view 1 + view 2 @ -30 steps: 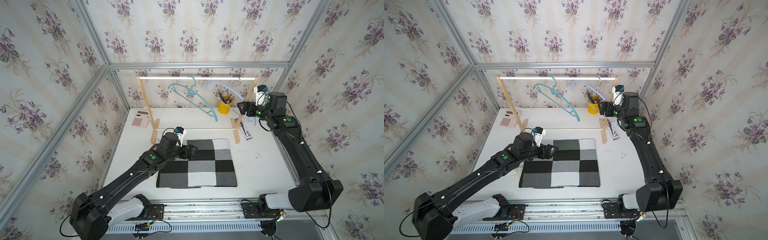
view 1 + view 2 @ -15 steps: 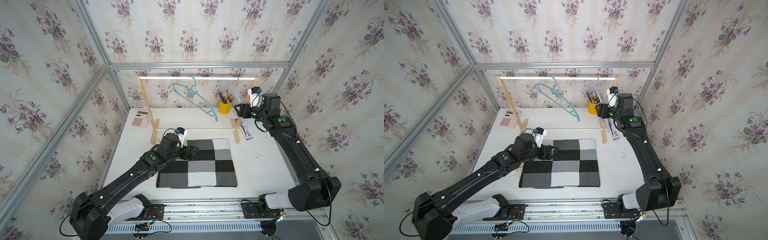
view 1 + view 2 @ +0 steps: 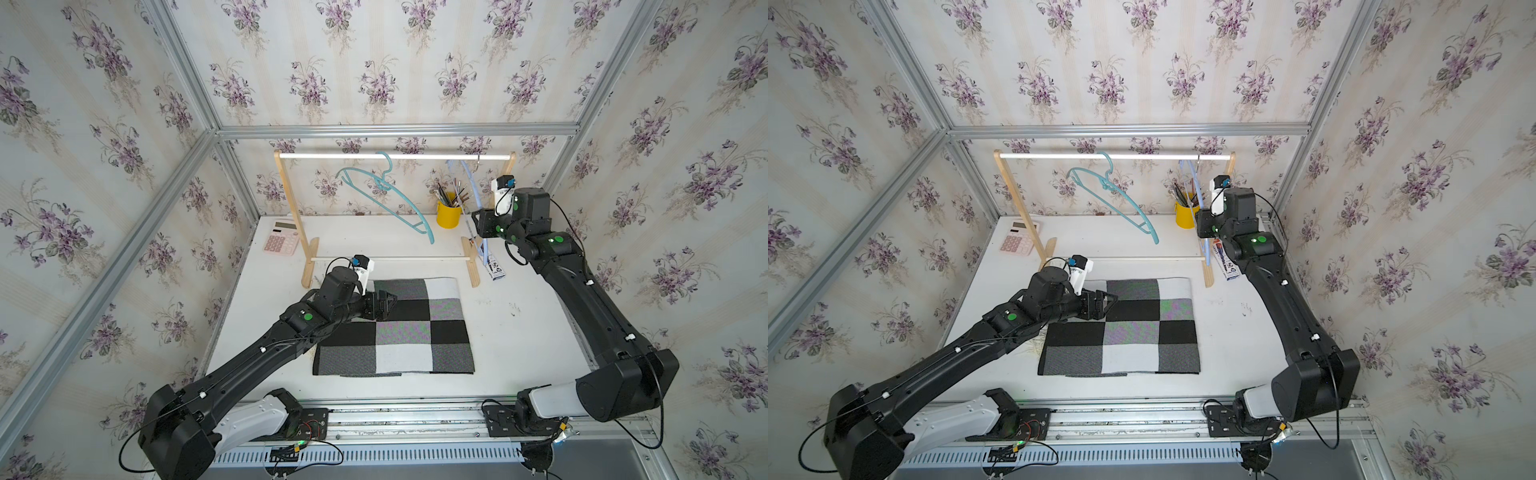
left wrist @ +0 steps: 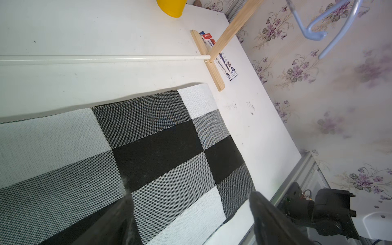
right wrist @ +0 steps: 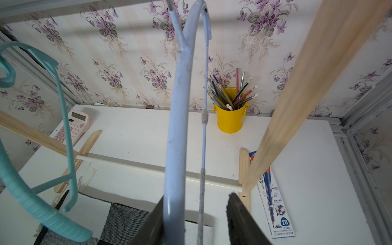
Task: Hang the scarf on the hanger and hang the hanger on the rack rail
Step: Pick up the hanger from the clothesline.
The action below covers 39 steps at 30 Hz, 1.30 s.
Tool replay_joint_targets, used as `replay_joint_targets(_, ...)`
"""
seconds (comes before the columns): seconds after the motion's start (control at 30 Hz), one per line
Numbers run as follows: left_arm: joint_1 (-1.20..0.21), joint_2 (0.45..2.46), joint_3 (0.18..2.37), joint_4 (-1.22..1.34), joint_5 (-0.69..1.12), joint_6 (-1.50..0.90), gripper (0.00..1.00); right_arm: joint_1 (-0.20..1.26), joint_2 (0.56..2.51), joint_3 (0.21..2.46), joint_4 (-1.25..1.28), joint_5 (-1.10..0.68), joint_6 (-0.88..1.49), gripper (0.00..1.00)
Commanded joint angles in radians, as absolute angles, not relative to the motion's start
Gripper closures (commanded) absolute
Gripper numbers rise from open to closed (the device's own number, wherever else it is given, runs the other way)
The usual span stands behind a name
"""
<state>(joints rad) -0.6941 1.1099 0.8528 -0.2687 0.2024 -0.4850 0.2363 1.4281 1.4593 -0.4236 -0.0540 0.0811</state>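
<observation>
Scarf (image 3: 409, 332) lies folded flat on bench (image 3: 523, 332), front-centre; looks soft, light, floppy, so pinch a folded edge. Left pincer (image 3: 385, 301) jaws apart over its far-left part. Behind, right pincer (image 5: 196, 203) jaws apart, straddling pale-blue hanger (image 5: 178, 127), unclamped.

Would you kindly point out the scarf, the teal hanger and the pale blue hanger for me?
scarf (image 3: 401, 332): in a top view, middle grey square.
teal hanger (image 5: 59, 224): right wrist view, thick ribbed arm.
pale blue hanger (image 5: 176, 127): right wrist view, thick upright arm.
</observation>
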Motion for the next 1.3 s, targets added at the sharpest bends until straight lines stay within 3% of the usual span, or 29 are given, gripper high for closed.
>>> replay_joint_targets(0.0,-0.695,1.110,0.852,-0.250,0.193,-0.482,0.13,0.242,1.431,1.471,-0.427,0.033,0.071,0.53)
replay_joint_targets(0.2,-0.696,1.110,0.849,-0.246,0.189,-0.485,0.13,0.250,1.444,1.480,-0.430,0.061,0.069,0.65)
replay_joint_targets(0.5,-0.696,1.100,0.844,-0.251,0.186,-0.487,0.13,0.275,1.443,1.495,-0.437,0.064,0.062,0.99)
replay_joint_targets(1.03,-0.698,1.057,0.858,-0.299,0.136,-0.486,0.14,0.355,1.368,1.535,-0.440,0.146,0.039,1.00)
replay_joint_targets(1.27,-0.697,1.061,0.894,-0.370,0.093,-0.502,0.15,0.393,1.233,1.362,-0.539,0.249,0.143,1.00)
